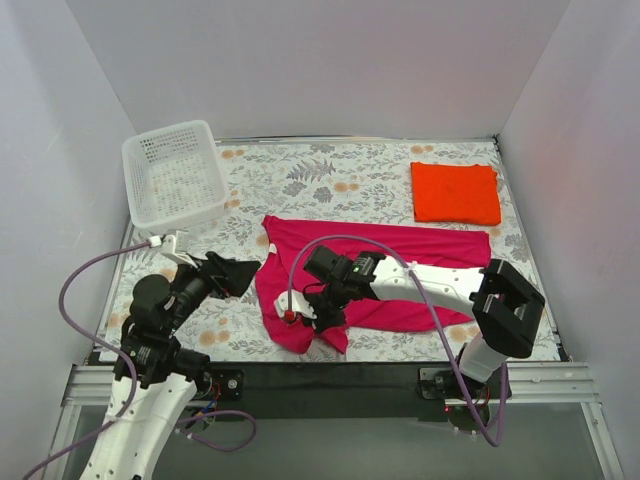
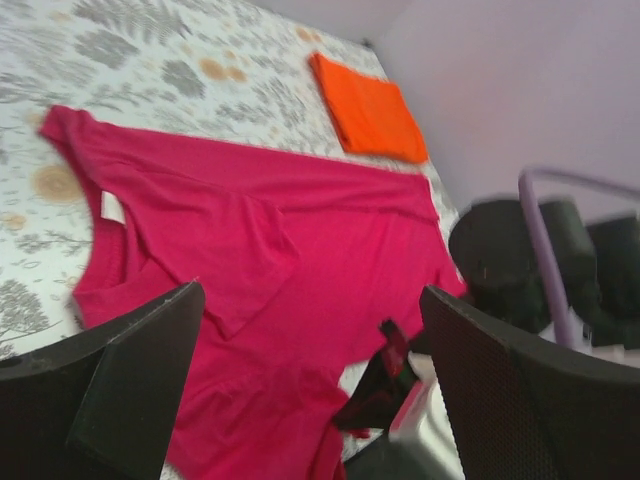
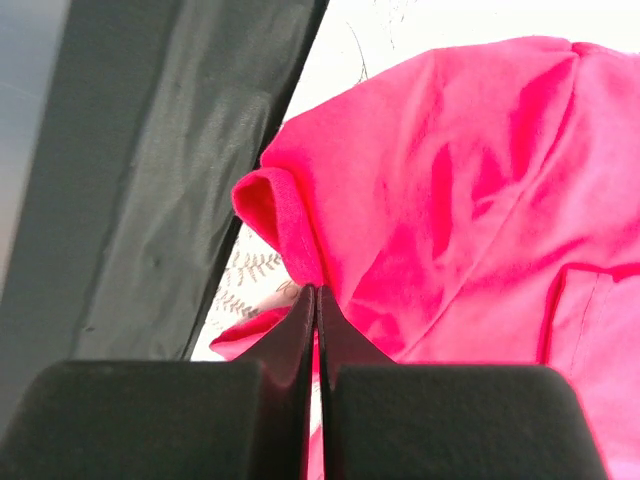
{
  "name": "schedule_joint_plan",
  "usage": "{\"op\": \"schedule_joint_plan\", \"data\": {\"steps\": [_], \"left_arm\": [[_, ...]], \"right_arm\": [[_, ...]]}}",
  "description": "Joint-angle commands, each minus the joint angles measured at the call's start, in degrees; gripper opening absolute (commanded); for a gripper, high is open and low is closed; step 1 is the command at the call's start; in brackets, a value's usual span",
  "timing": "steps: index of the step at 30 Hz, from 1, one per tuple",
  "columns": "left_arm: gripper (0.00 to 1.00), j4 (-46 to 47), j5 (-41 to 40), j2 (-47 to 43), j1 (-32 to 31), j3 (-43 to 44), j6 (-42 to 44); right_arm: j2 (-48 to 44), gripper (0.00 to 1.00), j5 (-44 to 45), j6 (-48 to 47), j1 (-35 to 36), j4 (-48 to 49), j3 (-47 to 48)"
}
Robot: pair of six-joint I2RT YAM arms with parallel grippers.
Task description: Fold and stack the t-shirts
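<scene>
Right arm reaches left across lower centre, right claw point(image 1: 322, 316) clenched on the hem of the pink shirt point(image 1: 420, 255); left claw point(image 1: 240, 272) gapes open lower left; orange shirt point(image 1: 456, 193) sits folded upper right

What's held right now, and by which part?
The right gripper pinches the pink shirt by a folded edge at its near-left end; the left gripper holds nothing.

This is a robotics lab test cell. Plain white panel walls point(image 1: 320, 60) box in a table point(image 1: 330, 175) covered with a floral printed cloth. A silver aluminium extrusion frame point(image 1: 320, 385) edges it. A white-and-black left robot arm point(image 1: 150, 410) and matching right robot arm point(image 1: 430, 285), both trailing purple cables point(image 1: 70, 285), are bolted there.
</scene>
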Motion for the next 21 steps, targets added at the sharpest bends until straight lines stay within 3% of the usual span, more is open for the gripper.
{"op": "schedule_joint_plan", "data": {"steps": [1, 12, 16, 21], "left_arm": [[0.82, 9.4, 17.8, 3.3, -0.1, -2.2, 8.2], [0.78, 18.1, 42.4, 13.1, -1.3, -3.6, 28.1], [0.74, 20.2, 45.9, 16.3, -5.2, -6.3, 33.3], [0.69, 20.9, 42.2, 19.5, -11.5, -7.3, 41.4]], "right_arm": [[-2.4, 0.01, -8.9, -1.7, -3.0, -2.8, 0.9], [-3.1, 0.01, -23.9, -3.7, -16.6, -6.2, 2.7], [-1.8, 0.01, -26.9, -4.3, -19.8, -8.0, 4.8], [0.1, 0.01, -30.5, -3.1, -24.2, -8.9, 6.8]]}}
